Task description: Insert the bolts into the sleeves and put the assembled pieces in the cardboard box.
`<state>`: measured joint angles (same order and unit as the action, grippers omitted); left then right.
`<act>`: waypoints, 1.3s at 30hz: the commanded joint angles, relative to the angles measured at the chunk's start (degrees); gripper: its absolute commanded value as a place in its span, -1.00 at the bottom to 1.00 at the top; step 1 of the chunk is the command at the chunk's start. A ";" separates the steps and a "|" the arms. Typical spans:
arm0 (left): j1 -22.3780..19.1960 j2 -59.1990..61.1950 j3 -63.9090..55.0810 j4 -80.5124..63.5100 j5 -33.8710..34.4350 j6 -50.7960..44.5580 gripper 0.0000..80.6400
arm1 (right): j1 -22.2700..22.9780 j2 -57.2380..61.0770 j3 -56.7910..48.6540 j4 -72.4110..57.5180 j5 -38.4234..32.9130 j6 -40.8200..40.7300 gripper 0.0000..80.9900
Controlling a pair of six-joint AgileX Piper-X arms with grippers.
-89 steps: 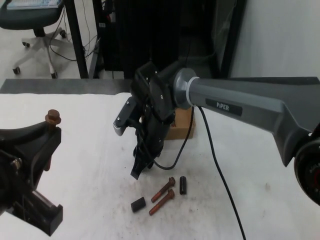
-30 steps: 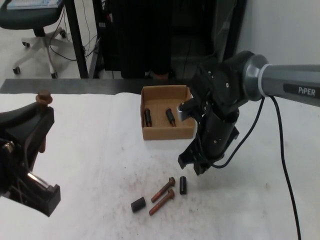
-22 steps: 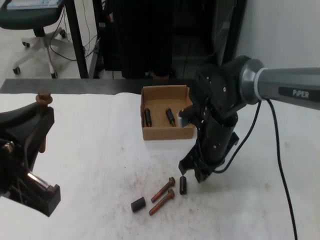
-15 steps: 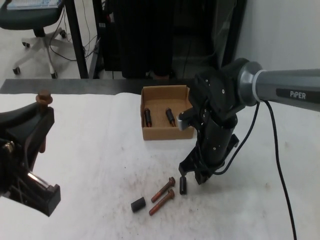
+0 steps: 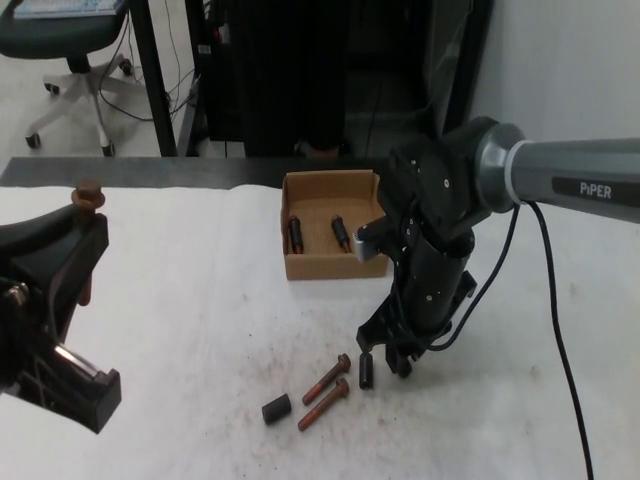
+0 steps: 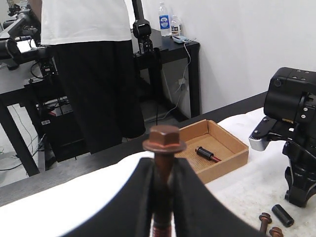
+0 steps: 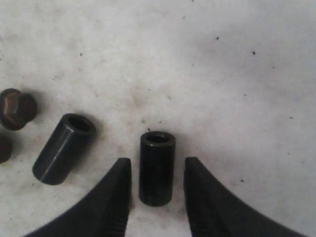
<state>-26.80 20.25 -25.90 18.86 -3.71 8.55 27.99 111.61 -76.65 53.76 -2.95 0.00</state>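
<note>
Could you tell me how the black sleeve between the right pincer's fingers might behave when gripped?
The sleeve looks like a rigid cylinder lying on its side, so it may roll if nudged. Its smooth-looking wall could slip in the open right pincer.

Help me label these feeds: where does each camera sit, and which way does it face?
High: behind the arms, looking forward and down over the bench; both arms show.
Left wrist: on the left arm, looking past the left gripper, shut on a bolt, toward the box.
Right wrist: on the right arm, looking down at a sleeve inside the open right gripper.
Shared: high and left wrist both show the box and right arm.
</note>
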 commanded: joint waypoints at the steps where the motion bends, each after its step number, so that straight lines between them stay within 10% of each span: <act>1: -0.16 -0.07 -0.18 -1.07 -0.10 0.01 -0.99 | -0.16 -0.40 -0.11 0.30 -0.63 0.00 -0.14; 39: -0.16 -0.07 -0.18 -1.07 -0.10 0.23 -0.99 | -0.16 -0.21 4.19 -3.73 -0.41 -2.58 -0.24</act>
<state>-26.80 20.25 -25.90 18.86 -3.71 8.55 27.99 111.47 -73.04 50.02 -2.95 -2.50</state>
